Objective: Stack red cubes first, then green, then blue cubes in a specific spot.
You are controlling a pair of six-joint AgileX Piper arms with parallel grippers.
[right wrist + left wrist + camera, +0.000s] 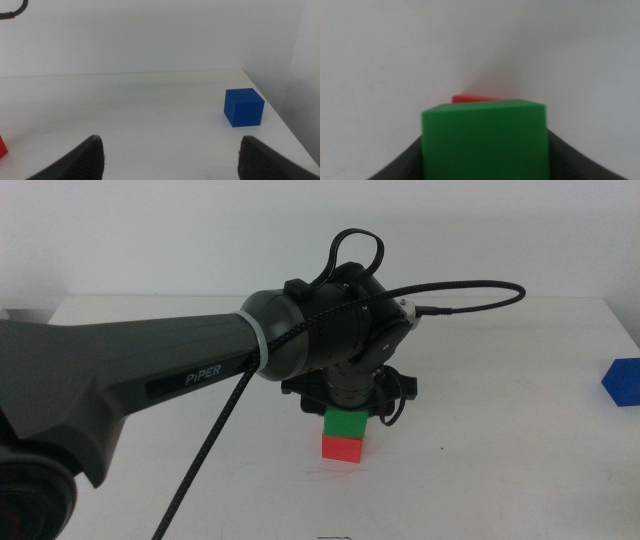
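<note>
Left claw (485, 150) clamps green (485, 142) on red cube (343, 447) | right claw (172, 155) gapes; blue cube (243, 107) beyond

A plain white tabletop (520, 380) fills most of the space, its far edge running straight against a bare white wall (150, 230) just behind it. Soft, even light falls across the tabletop, leaving only faint shadows.

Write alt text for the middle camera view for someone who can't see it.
The left arm's tool holds a green cube on top of a red cube at the center of a white table. A blue cube sits alone at the right edge.
</note>
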